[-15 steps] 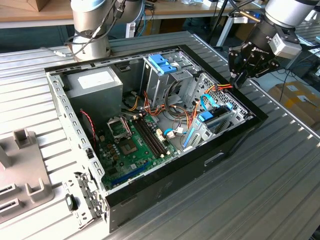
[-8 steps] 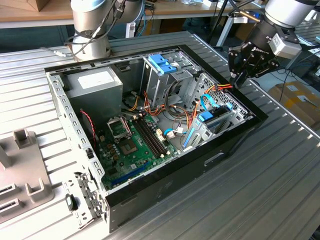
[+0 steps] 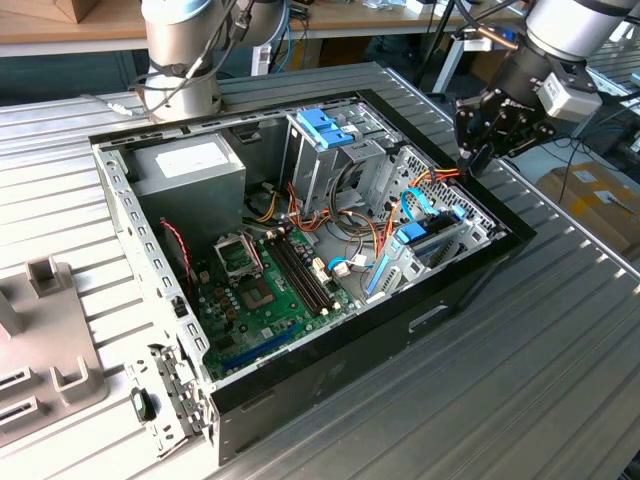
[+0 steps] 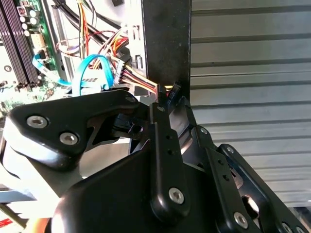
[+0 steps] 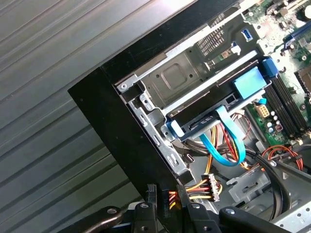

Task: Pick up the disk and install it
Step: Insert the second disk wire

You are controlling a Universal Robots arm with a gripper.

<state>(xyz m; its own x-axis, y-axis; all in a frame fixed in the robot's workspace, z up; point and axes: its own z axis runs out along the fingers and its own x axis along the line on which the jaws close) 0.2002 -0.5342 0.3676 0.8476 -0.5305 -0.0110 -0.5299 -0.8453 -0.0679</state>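
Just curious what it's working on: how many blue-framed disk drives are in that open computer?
1: the disk lies in the bay at the corner of the case nearest the end effector. Others may be hidden inside the metal cage.

1. No word, number or sign can be read in any of the three views.
2. The grey box (image 3: 190, 168) inside the open computer case (image 3: 330, 375) carries a white sticker (image 3: 187, 158) in the exterior view; its print cannot be made out.
3. The circuit board (image 3: 262, 296) shows tiny markings, too small to read.
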